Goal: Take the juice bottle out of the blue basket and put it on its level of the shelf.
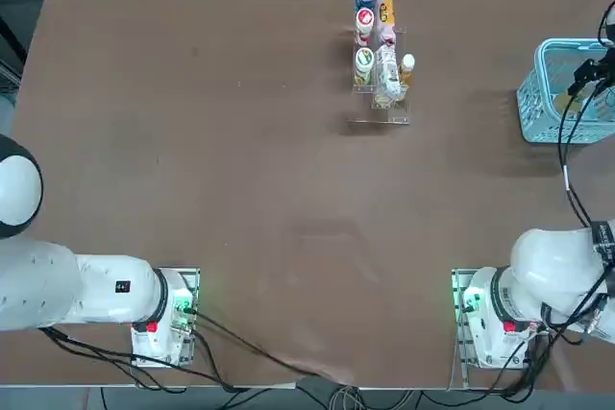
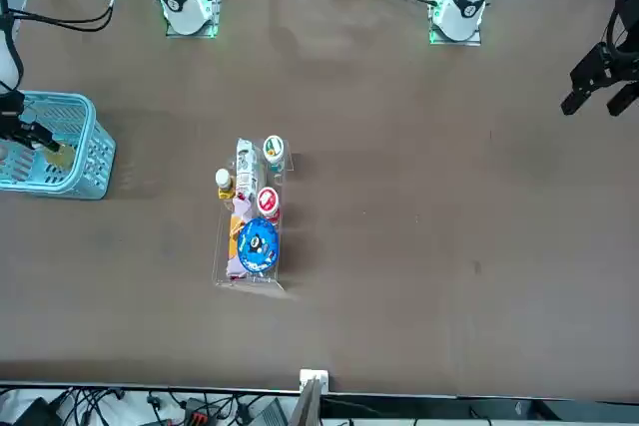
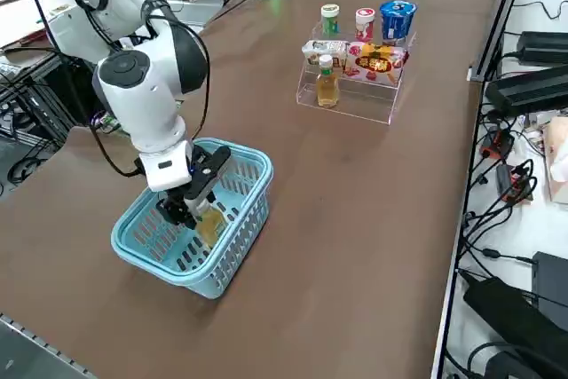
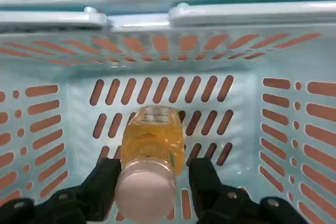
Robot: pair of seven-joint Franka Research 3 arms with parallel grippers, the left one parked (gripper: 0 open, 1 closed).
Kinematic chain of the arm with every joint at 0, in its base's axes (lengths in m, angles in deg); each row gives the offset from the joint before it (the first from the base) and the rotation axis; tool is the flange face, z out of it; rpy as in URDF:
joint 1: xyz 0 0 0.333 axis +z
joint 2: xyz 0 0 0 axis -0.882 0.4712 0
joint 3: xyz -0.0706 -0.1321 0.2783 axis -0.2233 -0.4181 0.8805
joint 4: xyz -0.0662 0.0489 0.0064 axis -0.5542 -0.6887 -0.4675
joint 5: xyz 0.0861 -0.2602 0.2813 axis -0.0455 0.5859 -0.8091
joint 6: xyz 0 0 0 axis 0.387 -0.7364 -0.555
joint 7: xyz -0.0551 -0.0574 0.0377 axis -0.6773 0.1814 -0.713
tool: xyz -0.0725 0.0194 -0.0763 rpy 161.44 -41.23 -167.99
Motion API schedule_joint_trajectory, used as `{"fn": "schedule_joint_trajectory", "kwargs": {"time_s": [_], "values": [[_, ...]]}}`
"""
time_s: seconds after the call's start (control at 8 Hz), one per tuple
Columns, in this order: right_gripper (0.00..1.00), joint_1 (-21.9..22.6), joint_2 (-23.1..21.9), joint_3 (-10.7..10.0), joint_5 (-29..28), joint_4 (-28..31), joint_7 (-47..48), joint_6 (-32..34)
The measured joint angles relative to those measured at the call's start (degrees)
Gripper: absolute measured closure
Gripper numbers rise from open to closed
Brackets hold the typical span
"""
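Amber juice bottle (image 4: pixel 152 145) lies inside the blue basket (image 3: pixel 232 246); the right gripper (image 4: pixel 152 182) straddles its neck, fingers (image 4: pixel 107 182) either side, grip not yet confirmed.

Right pincer (image 4: pixel 152 182) points down, fingers part-spread.

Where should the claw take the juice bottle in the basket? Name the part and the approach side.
Grip the juice bottle at its neck just under the white cap, coming from above into the blue basket. It lies alone on the basket floor, cap toward the right claw, whose fingers already flank the neck.
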Motion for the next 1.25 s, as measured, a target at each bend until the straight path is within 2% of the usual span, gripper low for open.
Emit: {"fn": "schedule_joint_trajectory", "kwargs": {"time_s": [0.25, 0.38, 1.0, 1.25], "values": [[0.33, -0.01, 0.0, 0.0, -0.03, 0.0, 0.02, 0.0], [0.46, -0.01, -0.02, 0.04, -0.14, 0.0, 0.03, 0.0], [0.46, -0.02, -0.09, 0.12, -0.12, -0.1, -0.86, 0.03], [0.46, -0.32, -1.05, 0.12, -0.12, -1.92, -3.74, 4.01]]}}
